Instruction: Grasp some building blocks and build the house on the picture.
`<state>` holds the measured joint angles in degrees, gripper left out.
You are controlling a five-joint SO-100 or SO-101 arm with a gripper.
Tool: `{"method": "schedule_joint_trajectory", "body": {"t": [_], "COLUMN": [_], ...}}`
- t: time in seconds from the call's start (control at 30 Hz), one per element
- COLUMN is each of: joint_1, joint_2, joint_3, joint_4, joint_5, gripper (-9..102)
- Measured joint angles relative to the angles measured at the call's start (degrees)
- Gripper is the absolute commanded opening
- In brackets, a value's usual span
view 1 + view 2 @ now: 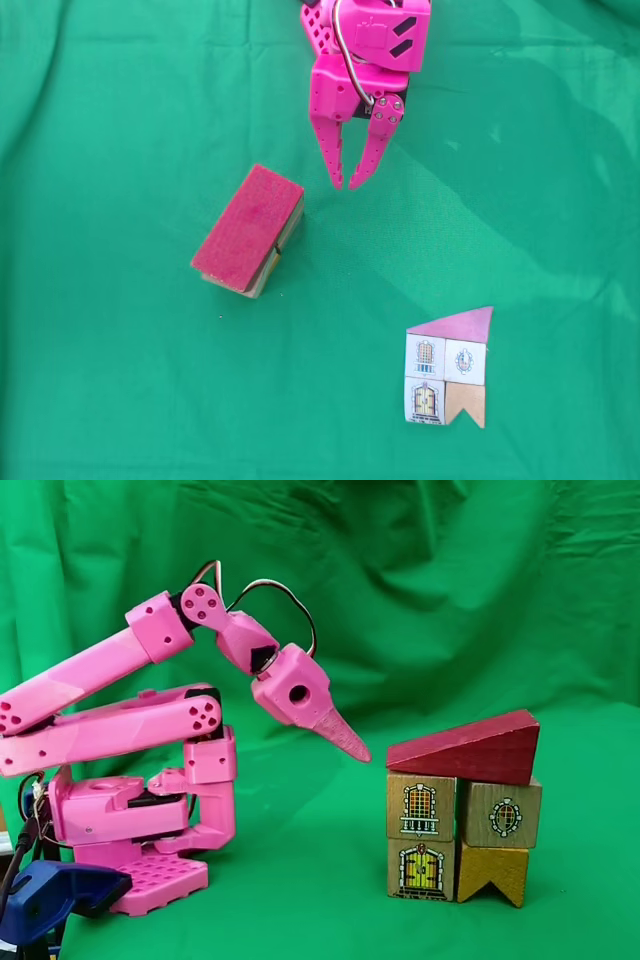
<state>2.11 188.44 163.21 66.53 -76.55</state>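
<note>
Surface was a green cloth (120, 400), wrinkled, and in a fixed view it ran up behind as a backdrop too. Directly on it sat the house (463, 815): 2 printed window/door cubes stacked on the left, a printed cube over a notched tan block on the right, red slab (248, 228) tilted on top. The picture (448, 368) lay flat on the cloth, well apart from the house. The pink arm's base (140, 865) stood on the cloth as well.
</note>
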Motion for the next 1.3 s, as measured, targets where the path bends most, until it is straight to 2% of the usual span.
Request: {"method": "schedule_joint_trajectory", "body": {"t": [0.5, 1.3], "joint_1": [-1.7, -2.5], "joint_2": [2.0, 2.0], "joint_3": [7.9, 13.5], "joint_4": [-0.1, -0.4], "joint_5": [35.1, 71.9], "gripper": [0, 0]}}
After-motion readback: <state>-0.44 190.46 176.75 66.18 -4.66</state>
